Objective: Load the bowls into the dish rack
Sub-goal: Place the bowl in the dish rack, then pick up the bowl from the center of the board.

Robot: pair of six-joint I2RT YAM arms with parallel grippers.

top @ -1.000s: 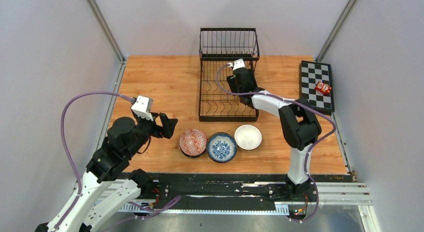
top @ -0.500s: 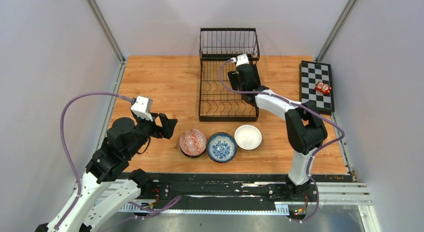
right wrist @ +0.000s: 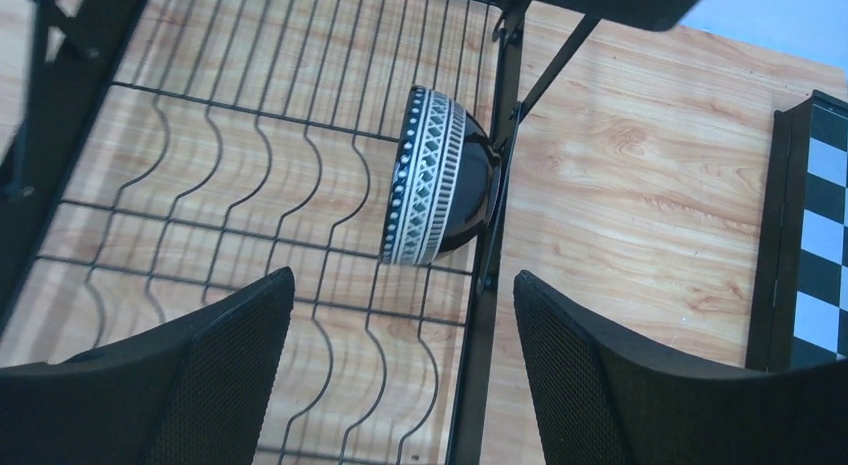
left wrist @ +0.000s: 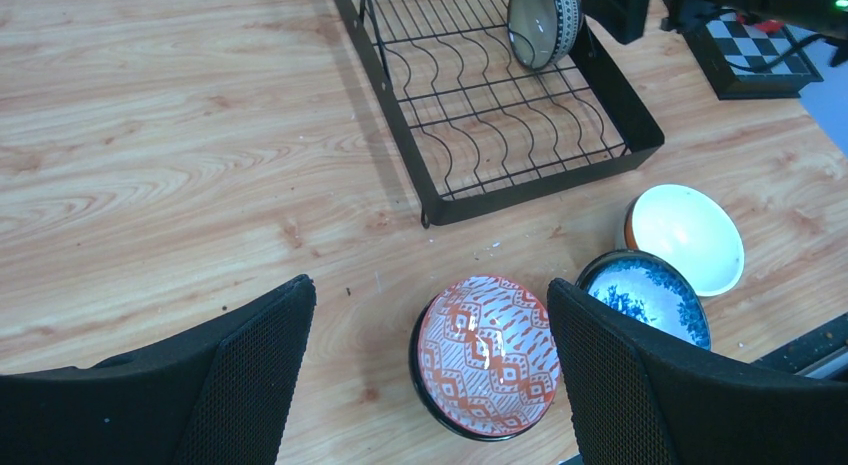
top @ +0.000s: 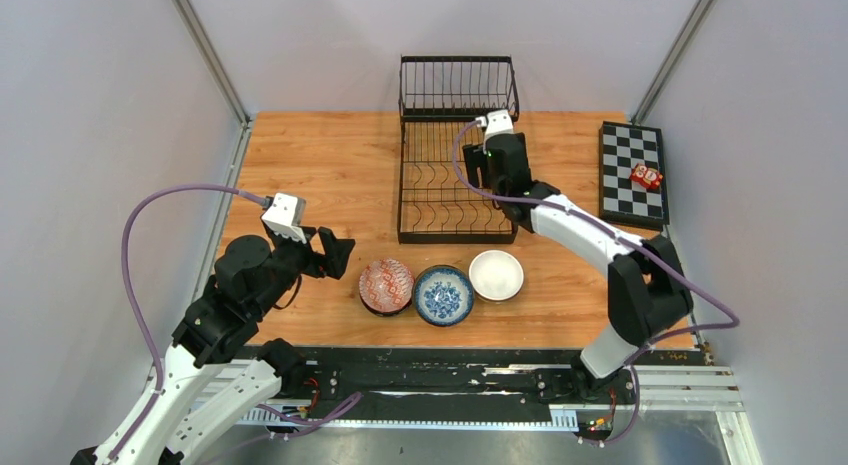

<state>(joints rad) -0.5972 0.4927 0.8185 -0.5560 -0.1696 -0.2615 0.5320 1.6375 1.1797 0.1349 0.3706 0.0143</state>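
Observation:
Three bowls sit in a row on the table in front of the dish rack (top: 430, 200): a red-patterned bowl (top: 386, 284) (left wrist: 487, 355), a blue-and-white floral bowl (top: 443, 294) (left wrist: 647, 295) and a white bowl (top: 496, 275) (left wrist: 685, 235). A dark bowl with a white patterned band (right wrist: 435, 178) (left wrist: 543, 23) stands on edge in the rack's (right wrist: 478, 325) lower tray, at its right rail. My right gripper (top: 488, 155) (right wrist: 404, 275) hovers open just short of that bowl, holding nothing. My left gripper (top: 338, 257) (left wrist: 430, 290) is open above the table, left of the red-patterned bowl.
A checkered board (top: 625, 150) lies at the table's right edge with a small red object (top: 646, 175) on it. The rack's raised basket (top: 458, 85) stands at the back. Grey walls close in both sides.
My right gripper let go of the dark bowl, opened wider and rose as the elbow swung outward. The bowl stays in the rack. The left arm held still.

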